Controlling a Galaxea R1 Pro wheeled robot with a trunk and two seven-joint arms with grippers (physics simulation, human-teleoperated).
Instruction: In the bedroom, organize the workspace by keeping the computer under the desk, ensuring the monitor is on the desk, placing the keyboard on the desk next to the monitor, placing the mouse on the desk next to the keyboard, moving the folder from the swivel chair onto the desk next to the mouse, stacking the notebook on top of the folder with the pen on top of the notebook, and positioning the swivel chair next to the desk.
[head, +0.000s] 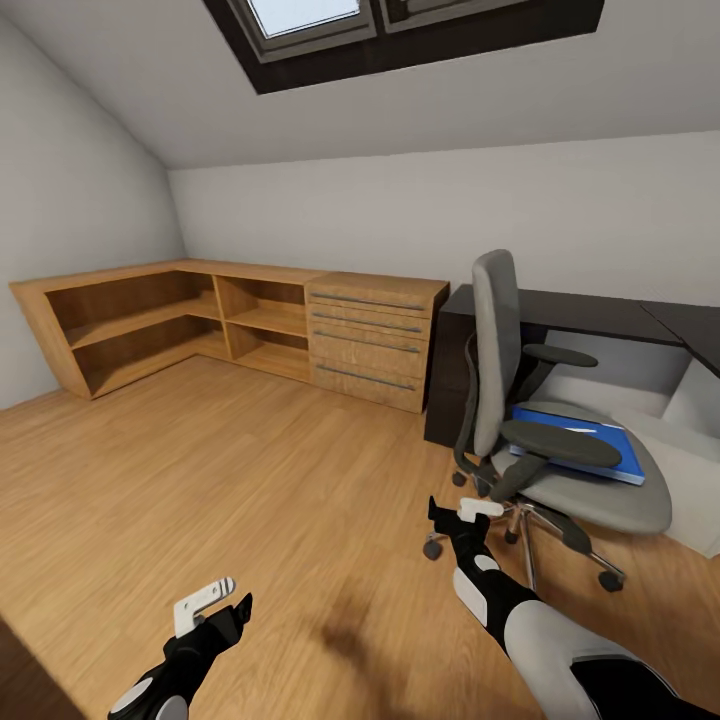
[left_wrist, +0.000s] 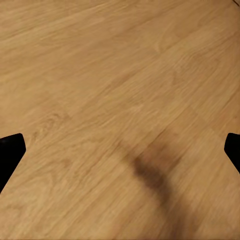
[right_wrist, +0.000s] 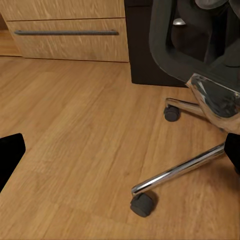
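1. A dark desk stands along the far wall.
2. The grey swivel chair sits before it, just ahead of my right gripper.
3. A blue folder lies flat on the chair seat, beyond and right of that gripper.
4. My right gripper's fingers are spread, holding nothing, near the chair's wheeled base.
5. My left gripper hovers over bare floor, well apart from the chair, fingers spread.

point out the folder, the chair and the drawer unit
folder (head: 610, 446), head view, blue cover near its right edge
chair (head: 495, 340), head view, grey backrest
drawer unit (head: 370, 345), head view, middle drawer front
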